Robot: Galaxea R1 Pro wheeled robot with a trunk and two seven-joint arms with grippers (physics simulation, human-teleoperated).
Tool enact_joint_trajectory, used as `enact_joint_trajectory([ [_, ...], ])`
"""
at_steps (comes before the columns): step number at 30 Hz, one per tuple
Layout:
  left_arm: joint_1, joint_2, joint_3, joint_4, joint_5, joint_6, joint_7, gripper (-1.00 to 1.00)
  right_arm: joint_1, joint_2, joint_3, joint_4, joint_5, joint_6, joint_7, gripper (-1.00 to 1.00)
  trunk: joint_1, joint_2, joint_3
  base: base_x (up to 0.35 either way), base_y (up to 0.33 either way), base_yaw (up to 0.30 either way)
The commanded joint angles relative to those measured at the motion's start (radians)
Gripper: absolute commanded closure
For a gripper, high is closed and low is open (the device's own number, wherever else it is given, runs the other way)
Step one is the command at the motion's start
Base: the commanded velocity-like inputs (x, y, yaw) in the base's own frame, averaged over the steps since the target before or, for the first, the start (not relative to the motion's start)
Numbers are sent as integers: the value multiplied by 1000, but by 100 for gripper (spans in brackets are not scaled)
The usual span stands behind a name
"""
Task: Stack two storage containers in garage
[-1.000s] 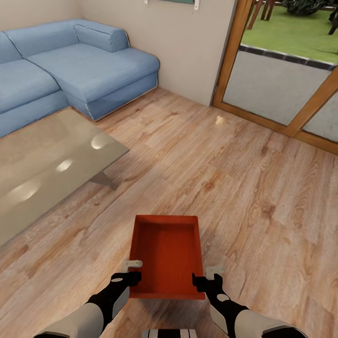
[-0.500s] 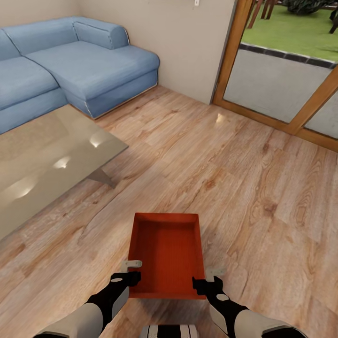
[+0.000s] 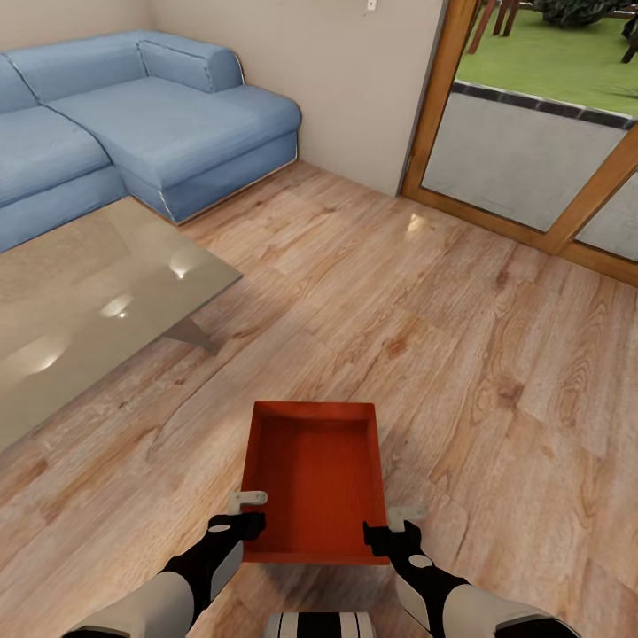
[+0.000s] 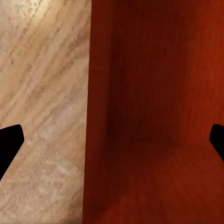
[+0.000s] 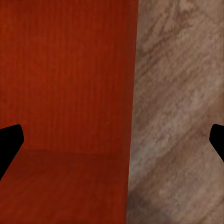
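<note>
The head view shows 1 storage container (image 3: 316,483) between the left gripper (image 3: 251,512) and right gripper (image 3: 390,523); wrist views show each gripper's jaws spread, straddling a wall.

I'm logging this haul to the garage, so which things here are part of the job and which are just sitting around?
Part of the job:
storage container
left gripper
right gripper

Just there:
blue sectional sofa
glass-topped coffee table
wood-framed glass doors

head: high, angled down over wood floor (image 3: 461,354) | wrists: close on container (image 4: 154,93) wall, shared with head
</note>
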Motion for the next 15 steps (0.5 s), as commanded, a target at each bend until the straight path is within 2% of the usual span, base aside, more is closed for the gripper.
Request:
enact_joint_trajectory([
  [1, 0, 1, -9, -2, 10, 6, 6, -100, -1, 0, 8, 1, -7, -3, -4, -100, 0, 0, 0, 0, 0, 0],
  [15, 0, 1, -7, -4, 10, 6, 7, -100, -1, 0, 8, 1, -7, -5, -4, -100, 0, 0, 0, 0, 0, 0],
])
